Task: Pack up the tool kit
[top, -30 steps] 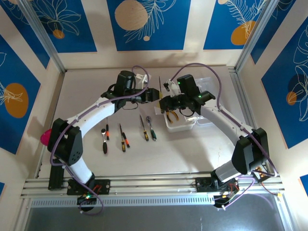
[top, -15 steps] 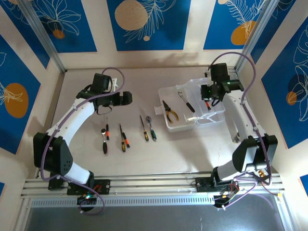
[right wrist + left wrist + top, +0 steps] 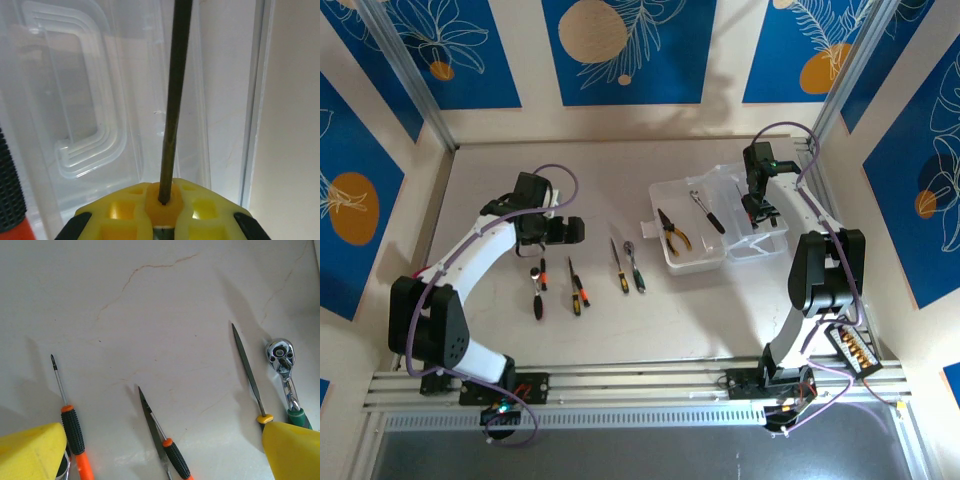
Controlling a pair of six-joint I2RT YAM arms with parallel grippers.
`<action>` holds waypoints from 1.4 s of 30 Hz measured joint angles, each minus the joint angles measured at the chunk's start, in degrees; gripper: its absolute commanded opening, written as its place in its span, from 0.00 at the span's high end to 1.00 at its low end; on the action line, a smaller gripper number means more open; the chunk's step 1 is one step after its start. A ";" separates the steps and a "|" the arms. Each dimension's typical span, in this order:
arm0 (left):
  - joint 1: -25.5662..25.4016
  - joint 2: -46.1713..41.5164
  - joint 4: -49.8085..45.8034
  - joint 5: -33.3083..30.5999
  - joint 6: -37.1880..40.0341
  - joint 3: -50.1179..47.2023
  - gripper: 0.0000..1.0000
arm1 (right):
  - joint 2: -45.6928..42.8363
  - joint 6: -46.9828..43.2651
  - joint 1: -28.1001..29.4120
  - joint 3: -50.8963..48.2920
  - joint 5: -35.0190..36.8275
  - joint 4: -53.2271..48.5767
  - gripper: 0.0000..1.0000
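Note:
The clear plastic box (image 3: 669, 190) stands open at centre right, with yellow-handled pliers (image 3: 673, 232) and a red-and-black-handled tool (image 3: 708, 212) inside. My right gripper (image 3: 757, 208) hangs over the box's right part. It is shut (image 3: 162, 200) on a thin dark shaft (image 3: 175, 100) with an orange collar, which points out over clear plastic. My left gripper (image 3: 567, 230) is open above a row of tools on the table. Its yellow fingertips (image 3: 30, 452) frame an orange-and-black screwdriver (image 3: 73, 429), a second small screwdriver (image 3: 175, 460), a yellow-collared file (image 3: 247, 372) and a ratchet (image 3: 281, 356).
A second ratchet (image 3: 537, 290) lies at the left end of the tool row. The box's clear lid (image 3: 765, 238) lies folded out to the right. A metal rail (image 3: 820, 190) runs along the table's right side, close to my right arm.
The two grippers were together at the table's middle. The left one opened and swung left over the tool row. The right one carried the thin tool right, over the box.

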 measured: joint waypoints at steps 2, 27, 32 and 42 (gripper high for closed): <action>0.00 0.00 -0.02 0.00 -0.02 0.00 0.00 | 0.00 0.13 0.04 0.00 0.35 0.04 0.77; 0.66 2.64 -0.35 -7.34 -0.33 -5.40 0.05 | -16.87 7.91 11.26 -1.62 -12.87 1.27 0.01; 2.80 6.45 0.15 -11.76 -1.22 -6.05 0.23 | -16.96 9.51 12.94 -4.57 -18.18 2.78 0.01; 5.35 7.41 0.11 -14.05 -2.69 -8.81 0.38 | -14.88 11.10 13.00 -5.70 -21.55 3.58 0.01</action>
